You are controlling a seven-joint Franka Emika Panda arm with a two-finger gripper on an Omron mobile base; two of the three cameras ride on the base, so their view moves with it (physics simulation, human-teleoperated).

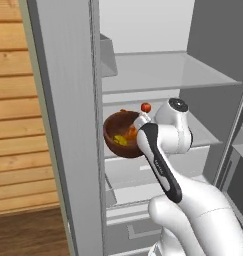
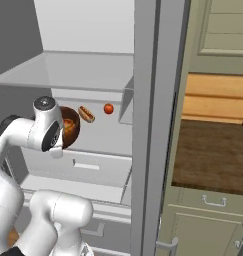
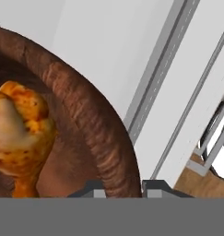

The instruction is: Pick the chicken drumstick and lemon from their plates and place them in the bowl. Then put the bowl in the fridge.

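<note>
From my remote station, I see the round, deep, dark reddish-brown wooden bowl [image 1: 116, 135] inside the open tall grey metallic fridge [image 1: 68, 125], at the level of a pale grey middle shelf [image 1: 203, 137]. Whether it rests on that shelf I cannot tell. In it lie the orange-brown glossy chicken drumstick [image 3: 21, 133] and the small yellow lemon [image 1: 120, 140], the drumstick close against the near wall in the hand view. The white arm's two-finger gripper [image 3: 122, 188] is clamped narrow on the bowl's rim, one dark fingertip [image 3: 92, 188] inside the wall and the other outside.

Behind the bowl in the right base view, a small hotdog in a bun [image 2: 86, 113] and a small round red tomato [image 2: 108, 108] sit farther back, near each other but apart. A wider pale grey shelf [image 1: 163, 72] spans the compartment above, and pale drawers [image 2: 85, 167] lie below. To the left of the fridge stands a light wooden panelled wall [image 1: 13, 110]; to the right, a dark brown counter [image 2: 213, 155] over pale green cabinets [image 2: 208, 225].
</note>
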